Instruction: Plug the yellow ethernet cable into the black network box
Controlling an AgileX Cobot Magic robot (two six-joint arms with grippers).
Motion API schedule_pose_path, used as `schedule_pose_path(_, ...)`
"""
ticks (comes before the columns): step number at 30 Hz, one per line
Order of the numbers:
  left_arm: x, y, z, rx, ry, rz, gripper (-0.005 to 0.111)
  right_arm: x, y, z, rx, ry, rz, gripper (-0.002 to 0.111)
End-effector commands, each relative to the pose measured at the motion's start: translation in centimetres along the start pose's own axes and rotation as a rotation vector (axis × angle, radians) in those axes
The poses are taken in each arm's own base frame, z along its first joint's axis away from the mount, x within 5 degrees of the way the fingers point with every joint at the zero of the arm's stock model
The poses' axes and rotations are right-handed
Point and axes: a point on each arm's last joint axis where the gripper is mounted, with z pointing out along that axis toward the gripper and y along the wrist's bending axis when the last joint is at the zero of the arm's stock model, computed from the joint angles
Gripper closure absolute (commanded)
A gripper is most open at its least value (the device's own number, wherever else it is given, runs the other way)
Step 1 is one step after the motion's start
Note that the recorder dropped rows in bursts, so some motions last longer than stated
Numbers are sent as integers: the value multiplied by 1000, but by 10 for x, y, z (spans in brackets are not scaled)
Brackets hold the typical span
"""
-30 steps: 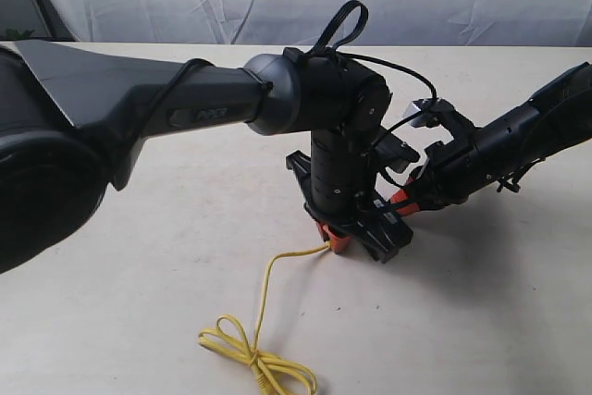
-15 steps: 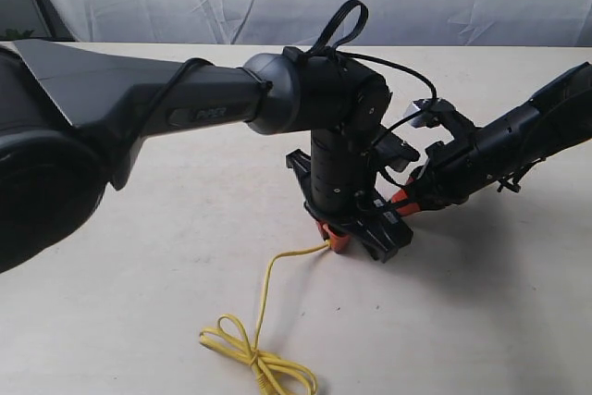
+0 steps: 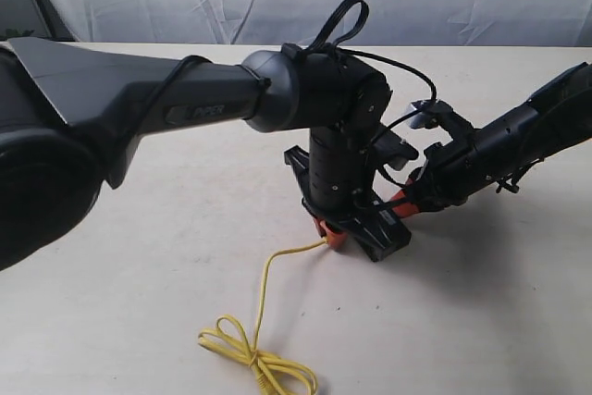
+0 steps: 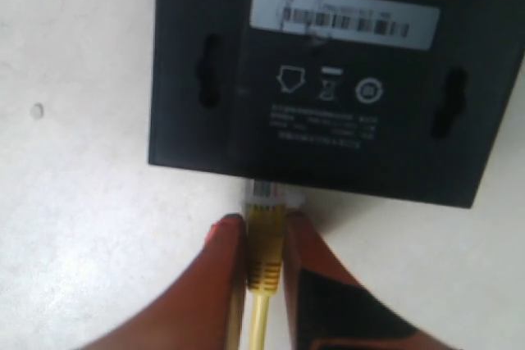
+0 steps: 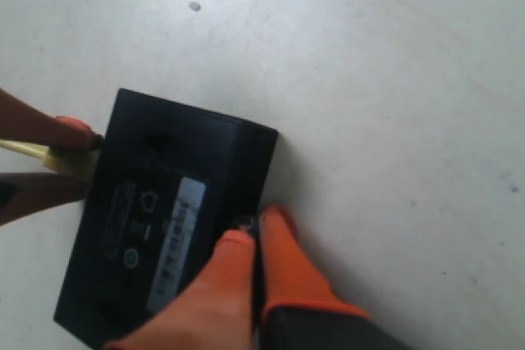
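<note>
While the left gripper point(image 4: 264, 225) is clenching the yellow ethernet cable point(image 4: 265, 264) just behind its clear plug point(image 4: 269, 194), that plug is touching the edge of the black network box point(image 4: 328, 104), which is lying on the table point(image 3: 139, 275). Whether the plug is sitting inside a port I cannot tell. Since a second ago the left arm is standing slightly shifted, while the cable's coil is lying unchanged. One cable, one box and two grippers are showing. The right gripper point(image 5: 258, 231) is resting its fingers fully closed at the box's opposite side, and they are not gripping it.

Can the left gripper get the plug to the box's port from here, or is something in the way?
Probably yes. The left gripper pinches the cable with its plug at the edge of the box, nothing between them, and the right gripper sits against the far side.
</note>
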Motion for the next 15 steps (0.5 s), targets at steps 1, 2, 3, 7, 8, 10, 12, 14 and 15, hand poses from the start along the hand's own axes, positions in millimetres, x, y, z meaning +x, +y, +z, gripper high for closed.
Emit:
schedule_pose_path(1,-2,-2,-10,0,-30,2,107,1,0,0,-1,7,-13,109)
schedule_pose_path(2,-2,-2,-10,-1,-32,2,107,1,0,0,-1,7,-13,109)
schedule_pose_path(3,-3,-2,-10,3,-35,0,107,1,0,0,-1,7,-13,109)
schedule_pose_path(7,-4,-4,-10,22,-47,-11,107,1,0,0,0,6,-12,109)
schedule_pose_path(8,-4,-4,-10,22,-49,-11,107,1,0,0,0,6,-12,109)
schedule_pose_path(10,-4,-4,-10,22,-50,-11,107,1,0,0,0,6,-12,109)
schedule_pose_path(12,-3,-4,-9,21,-41,-10,107,1,0,0,0,6,-12,109)
schedule_pose_path(14,-3,-4,-5,22,-32,-23,107,1,0,0,0,6,-12,109)
schedule_pose_path(15,-3,-4,-4,22,-30,-43,107,1,0,0,0,5,-10,109)
